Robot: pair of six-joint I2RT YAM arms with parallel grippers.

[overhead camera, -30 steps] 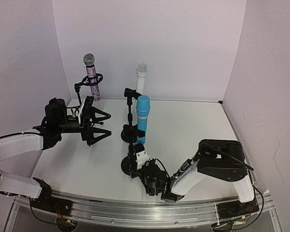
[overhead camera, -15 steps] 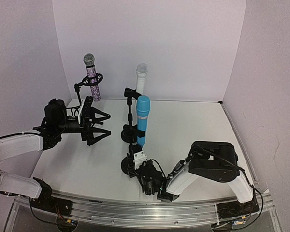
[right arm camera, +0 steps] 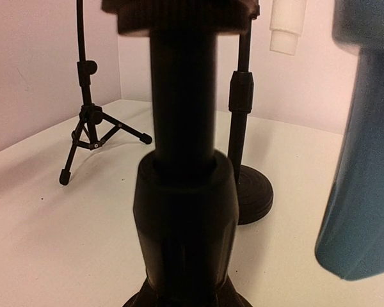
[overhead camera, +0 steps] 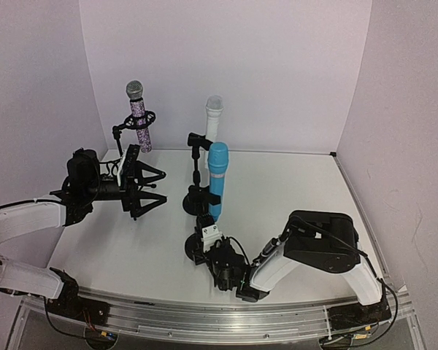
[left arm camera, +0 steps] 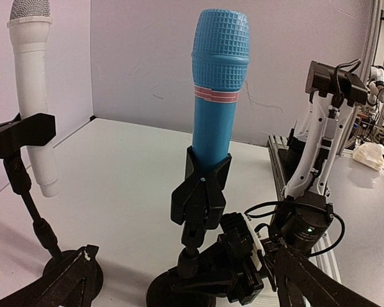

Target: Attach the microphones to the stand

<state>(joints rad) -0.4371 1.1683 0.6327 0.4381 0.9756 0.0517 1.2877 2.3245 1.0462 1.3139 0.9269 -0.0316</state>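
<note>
The light blue microphone [overhead camera: 217,177] stands upright in the clip of a black round-base stand [overhead camera: 192,251]; the left wrist view shows it close up [left arm camera: 219,89]. My right gripper [overhead camera: 203,245] lies low on the table and is shut on that stand's post just above the base [left arm camera: 191,272]. The post [right arm camera: 182,115] fills the right wrist view and hides the fingers. Behind it, the white microphone [overhead camera: 212,120] sits clipped in a second round-base stand [overhead camera: 196,202]. At the back left, the glittery purple microphone [overhead camera: 139,120] is in a tripod stand. My left gripper [overhead camera: 163,188] hovers open, holding nothing.
The purple microphone's tripod [right arm camera: 89,131] has legs spread at the back left. White walls close in the table on three sides. A metal rail [overhead camera: 204,317] with cables runs along the near edge. The right arm's elbow [overhead camera: 321,240] hangs over the table's near right part.
My right gripper has shut on the foot of the blue microphone's stand, and its arm has edged slightly left. The left arm and the white and purple microphones have stayed put; the blue one has shifted slightly right with its stand.
</note>
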